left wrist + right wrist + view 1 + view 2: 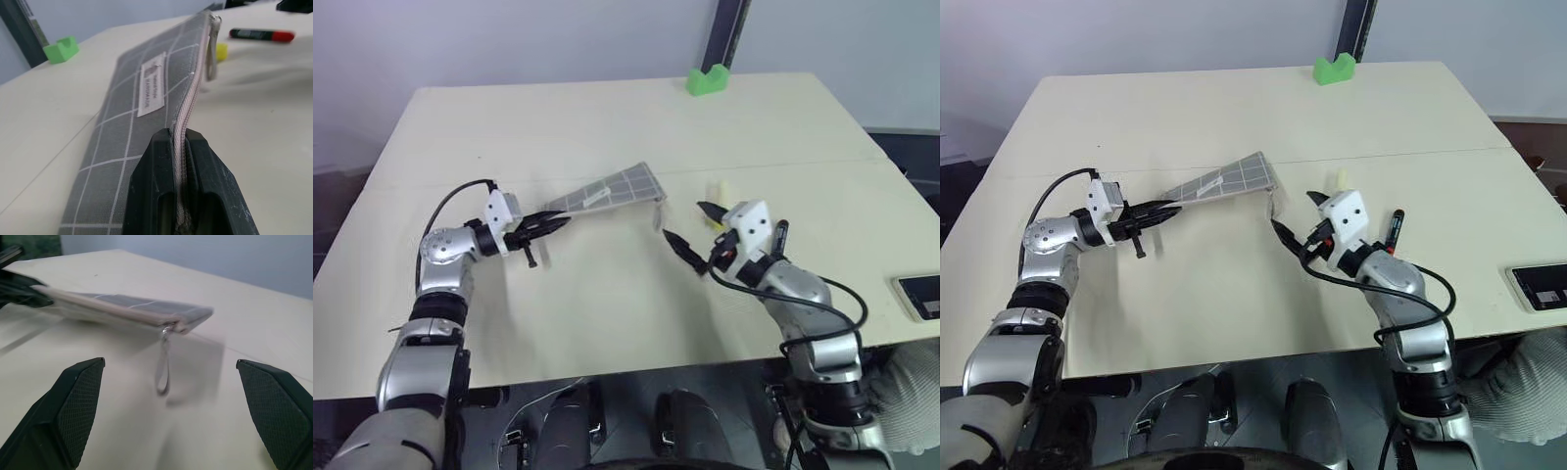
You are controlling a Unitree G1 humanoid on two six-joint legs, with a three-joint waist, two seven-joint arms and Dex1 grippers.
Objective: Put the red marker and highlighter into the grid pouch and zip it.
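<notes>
- The left pincer (551, 223) is clamped on one end of the pouch (612, 189), holding it clear of the surface (607, 304).
- Soft, light fabric; the zip tab (164, 366) dangles at the far end, likely the best hold.
- The right pincer (689, 233) hangs apart near it, empty.
- Marker (780, 238) and highlighter (717, 192) lie nearby, light and rigid.

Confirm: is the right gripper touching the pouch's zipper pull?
Apart. In the right wrist view the zipper pull hangs from the pouch between the open right gripper, clear of both fingers.
</notes>
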